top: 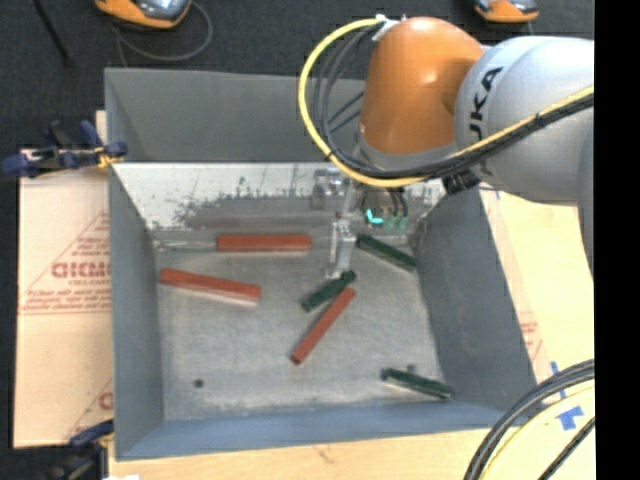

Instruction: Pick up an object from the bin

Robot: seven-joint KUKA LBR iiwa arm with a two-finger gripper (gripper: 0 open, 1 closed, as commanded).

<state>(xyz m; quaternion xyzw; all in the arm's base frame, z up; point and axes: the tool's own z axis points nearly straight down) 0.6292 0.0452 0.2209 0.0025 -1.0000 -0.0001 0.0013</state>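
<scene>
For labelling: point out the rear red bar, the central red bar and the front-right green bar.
rear red bar [265, 242]: camera view, its middle.
central red bar [323, 326]: camera view, its middle.
front-right green bar [416, 383]: camera view, its middle.

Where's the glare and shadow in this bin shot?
Camera view: glare washes the grey metal bin's back wall; side walls sit darker; a soft highlight tops the arm's orange cover; the claw hangs by a short dark green stick.

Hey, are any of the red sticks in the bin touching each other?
No: the back red stick, the left red stick and the slanted middle red stick all lie apart.
</scene>
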